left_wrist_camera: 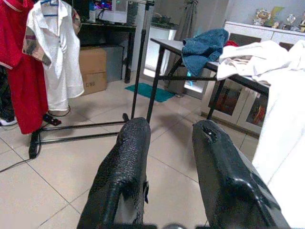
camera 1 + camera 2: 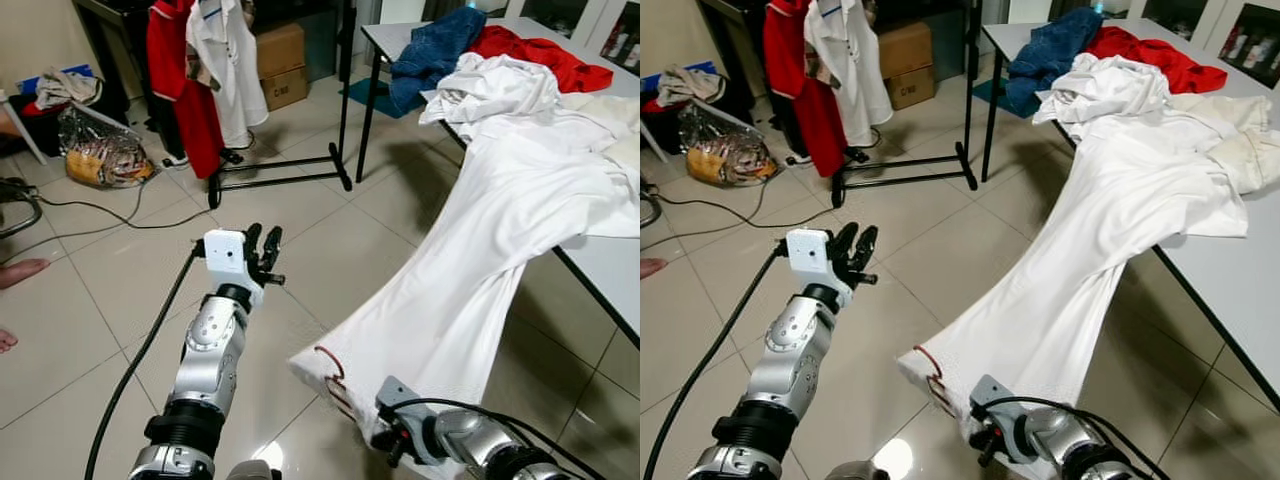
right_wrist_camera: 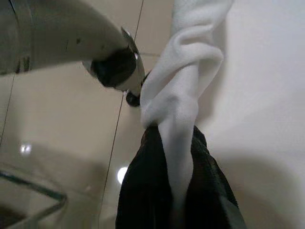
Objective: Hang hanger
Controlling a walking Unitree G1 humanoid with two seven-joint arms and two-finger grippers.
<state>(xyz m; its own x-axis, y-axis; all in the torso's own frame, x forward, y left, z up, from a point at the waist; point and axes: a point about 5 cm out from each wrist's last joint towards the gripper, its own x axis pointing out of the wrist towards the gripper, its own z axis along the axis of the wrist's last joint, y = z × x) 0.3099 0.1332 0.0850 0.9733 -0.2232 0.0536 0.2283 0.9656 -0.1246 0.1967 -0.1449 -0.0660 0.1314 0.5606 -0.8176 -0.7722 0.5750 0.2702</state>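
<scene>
White garment hangs off the table; right gripper pinches its hem, left gripper spread, well apart

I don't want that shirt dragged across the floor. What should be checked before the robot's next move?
1. Right gripper shut on the white garment: ok, cloth is pinched between its fingers.
2. Left gripper free: ok, open and holding nothing.
3. Garment off the floor: ok, it is held up above the tiles.
4. Hanger inside the garment: cannot tell.
5. Clothes rack has room: cannot tell; a red garment and a white shirt hang there.
</scene>
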